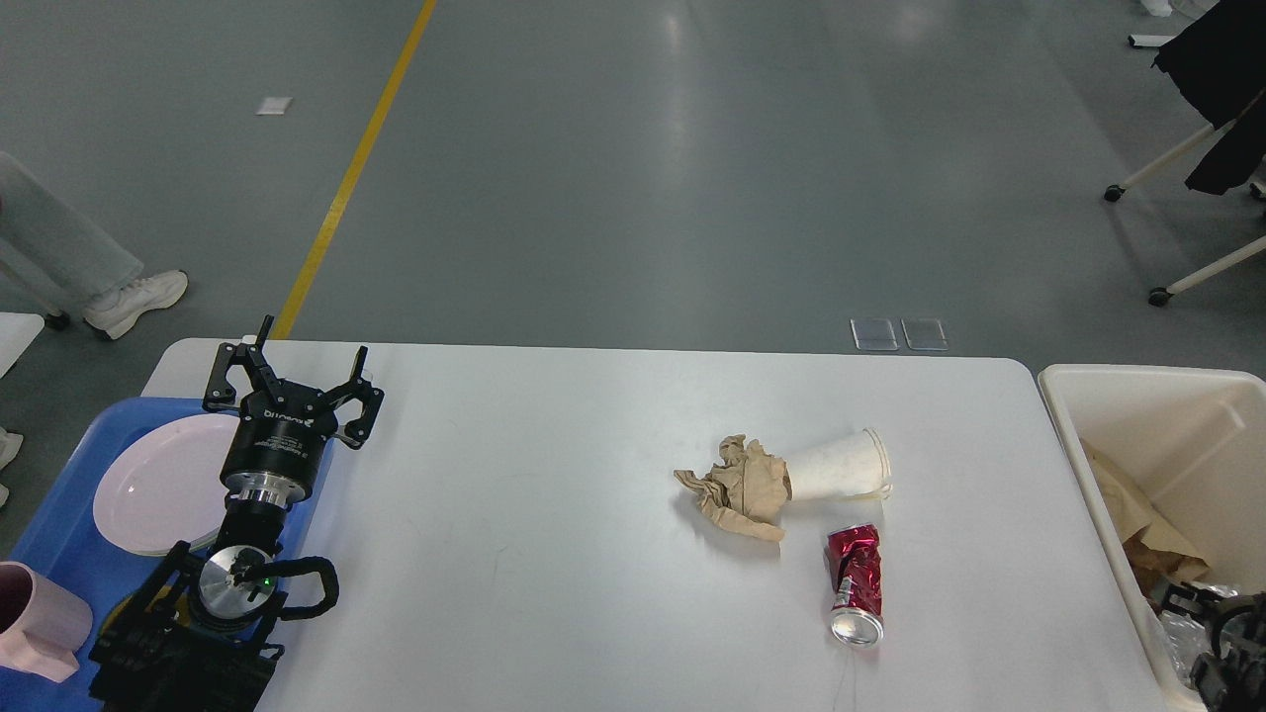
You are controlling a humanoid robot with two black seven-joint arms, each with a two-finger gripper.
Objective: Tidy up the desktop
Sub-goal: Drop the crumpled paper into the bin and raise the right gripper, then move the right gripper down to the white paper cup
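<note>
The white desktop [554, 514] fills the lower part of the head view. Right of its middle lie a crumpled brown paper [740, 487], a white paper cup [839, 465] tipped on its side against it, and a crushed red can [857, 583] just in front of them. My left gripper [295, 362] is open and empty at the table's far left, above the tray's right edge, well away from the litter. Only a dark piece of my right arm [1229, 648] shows at the bottom right corner, over the bin; its fingers cannot be made out.
A blue tray [59, 539] at the left edge holds a pink plate [158, 485] and a pink mug [35, 618]. A cream bin [1157, 425] stands off the table's right end with brown paper [1137, 514] inside. A person's leg [69, 247] stands on the floor beyond.
</note>
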